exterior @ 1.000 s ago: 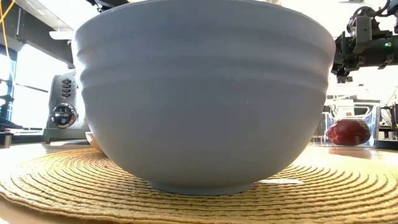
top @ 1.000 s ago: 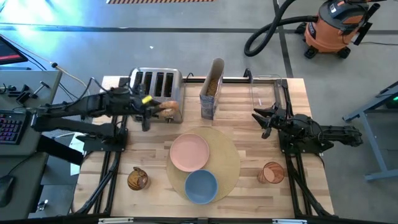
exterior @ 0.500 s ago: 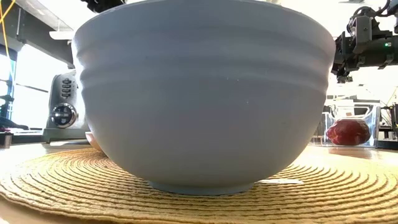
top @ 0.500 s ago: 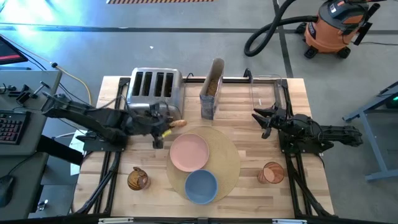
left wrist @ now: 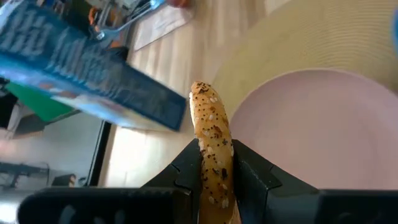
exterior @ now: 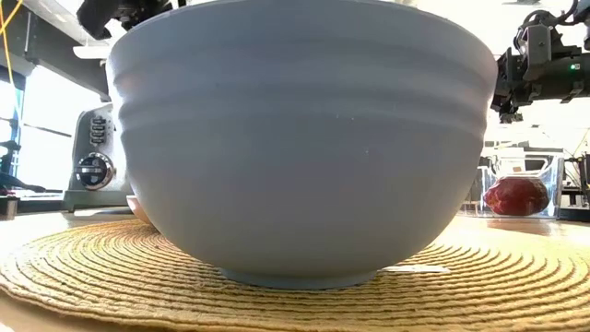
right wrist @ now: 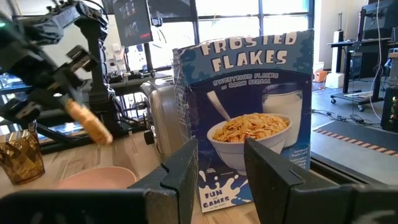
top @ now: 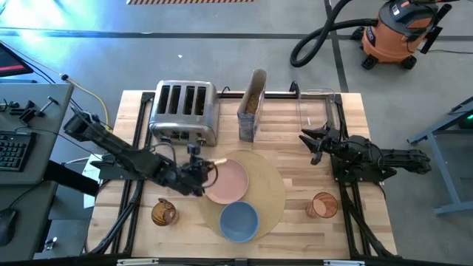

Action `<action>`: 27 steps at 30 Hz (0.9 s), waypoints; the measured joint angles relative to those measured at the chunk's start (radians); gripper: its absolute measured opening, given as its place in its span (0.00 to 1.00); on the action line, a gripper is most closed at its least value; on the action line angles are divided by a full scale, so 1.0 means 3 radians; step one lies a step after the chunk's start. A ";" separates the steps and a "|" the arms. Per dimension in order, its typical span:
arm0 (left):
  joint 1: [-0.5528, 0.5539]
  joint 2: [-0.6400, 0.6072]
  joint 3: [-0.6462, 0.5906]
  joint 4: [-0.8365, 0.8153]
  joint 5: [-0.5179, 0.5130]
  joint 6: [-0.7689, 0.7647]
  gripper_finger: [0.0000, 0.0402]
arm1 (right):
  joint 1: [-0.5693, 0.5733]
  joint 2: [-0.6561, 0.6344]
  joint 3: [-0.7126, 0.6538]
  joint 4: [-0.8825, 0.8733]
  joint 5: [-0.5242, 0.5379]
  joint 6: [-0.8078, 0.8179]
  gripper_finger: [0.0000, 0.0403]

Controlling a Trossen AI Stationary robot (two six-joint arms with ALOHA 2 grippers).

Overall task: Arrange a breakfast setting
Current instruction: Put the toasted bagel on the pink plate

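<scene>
Left hand [top: 205, 171] clenches a seeded bagel half [left wrist: 213, 149] on edge above the pink plate [top: 230, 182] rim; released here, it may roll onto the placemat [top: 272, 193]. Right hand [top: 313, 141] idles empty, fingers parted

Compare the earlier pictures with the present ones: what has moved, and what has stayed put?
The left gripper, shut on the bagel, carried it from the toaster to the pink plate's edge. The right gripper, blue bowl and placemat stayed put.
</scene>
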 joint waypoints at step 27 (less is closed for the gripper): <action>-0.0120 0.1163 0.0001 0.0600 -0.0503 -0.0148 0.14 | 0.0000 0.0000 0.0001 -0.0013 0.0000 0.0000 0.29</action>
